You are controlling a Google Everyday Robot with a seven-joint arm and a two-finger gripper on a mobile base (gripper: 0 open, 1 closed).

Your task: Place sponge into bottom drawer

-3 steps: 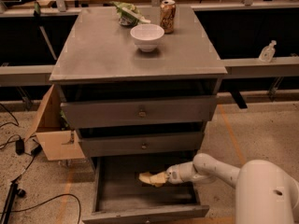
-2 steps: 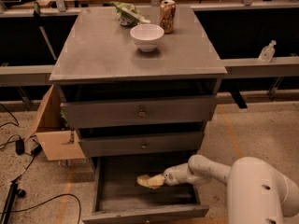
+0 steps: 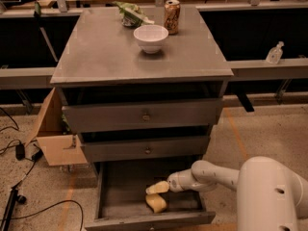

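Note:
The bottom drawer [image 3: 120, 191] of the grey cabinet is pulled out, showing its flat grey floor. The pale yellow sponge [image 3: 156, 203] lies on that floor near the drawer's front, right of the middle. My gripper [image 3: 158, 187] reaches into the drawer from the right on its white arm and hovers just above the sponge. It is open and holds nothing. The sponge sits apart from it.
Two upper drawers [image 3: 144, 115] with small knobs are slightly ajar. On the cabinet top stand a white bowl [image 3: 150, 37], a soda can [image 3: 172, 16] and a green bag [image 3: 130, 13]. A cardboard box [image 3: 55, 134] stands at the left, with cables on the floor.
The sponge was held in the gripper above the drawer floor. It has left the gripper and now lies on the floor of the bottom drawer, just below it.

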